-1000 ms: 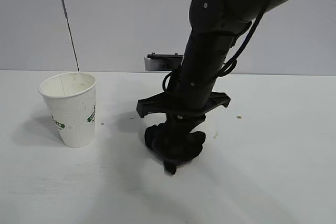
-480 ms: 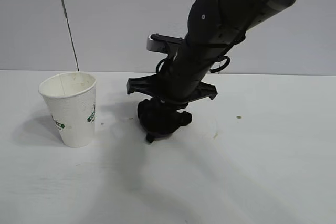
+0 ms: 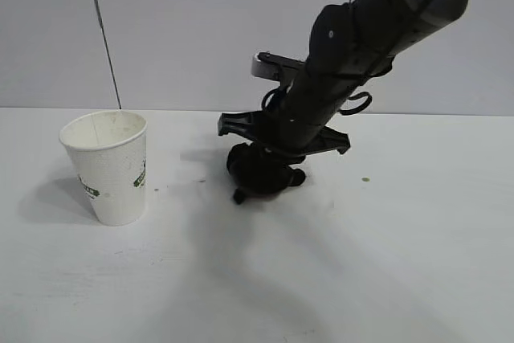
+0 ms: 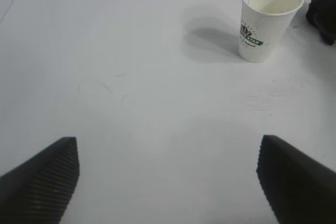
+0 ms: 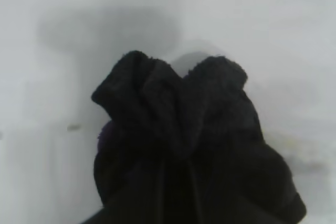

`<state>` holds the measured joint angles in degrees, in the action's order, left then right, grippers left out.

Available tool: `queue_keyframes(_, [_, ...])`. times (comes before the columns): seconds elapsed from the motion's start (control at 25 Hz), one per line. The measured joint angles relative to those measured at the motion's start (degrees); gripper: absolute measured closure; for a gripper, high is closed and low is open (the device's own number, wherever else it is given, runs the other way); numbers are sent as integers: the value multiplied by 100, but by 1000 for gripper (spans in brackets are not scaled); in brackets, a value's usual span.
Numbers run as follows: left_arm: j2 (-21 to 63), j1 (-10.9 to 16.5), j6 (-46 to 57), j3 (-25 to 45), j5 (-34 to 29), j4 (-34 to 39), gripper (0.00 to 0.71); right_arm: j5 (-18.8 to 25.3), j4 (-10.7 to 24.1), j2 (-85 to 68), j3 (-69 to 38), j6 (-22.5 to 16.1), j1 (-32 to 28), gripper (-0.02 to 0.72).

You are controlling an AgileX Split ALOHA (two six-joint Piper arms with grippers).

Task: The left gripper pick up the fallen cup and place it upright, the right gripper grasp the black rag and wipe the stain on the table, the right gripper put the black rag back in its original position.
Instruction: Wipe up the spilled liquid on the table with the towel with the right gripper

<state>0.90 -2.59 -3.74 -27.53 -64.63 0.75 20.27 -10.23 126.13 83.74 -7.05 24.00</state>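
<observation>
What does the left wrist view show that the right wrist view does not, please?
Only the left wrist view shows the upright cup and the left gripper, open and away from it. Only the right wrist view shows the black rag up close, bunched where the right gripper, itself hidden there, holds it shut. Both show the white table and the rag.

Bright, even light; soft shadows on the table (image 3: 401, 279); right wrist view blurred.

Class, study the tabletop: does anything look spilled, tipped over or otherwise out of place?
Nothing is tipped: the cup stands upright. A few small dark specks dot the table, one to the right of the black rag, which the right end effector presses onto the surface. No clear puddle shows.
</observation>
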Motion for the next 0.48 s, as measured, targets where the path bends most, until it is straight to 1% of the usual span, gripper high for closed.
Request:
queue_keyframes(0.16, [0, 0, 0, 0, 0, 0, 51, 504, 373, -42, 33, -2, -272, 675])
queue_keyframes(0.32, [0, 0, 0, 0, 0, 0, 51, 1104, 942, -108, 107, -2, -516, 675])
queue_keyframes(0.48, [0, 0, 0, 0, 0, 0, 51, 1993, 1493, -124, 342, -2, -783, 675])
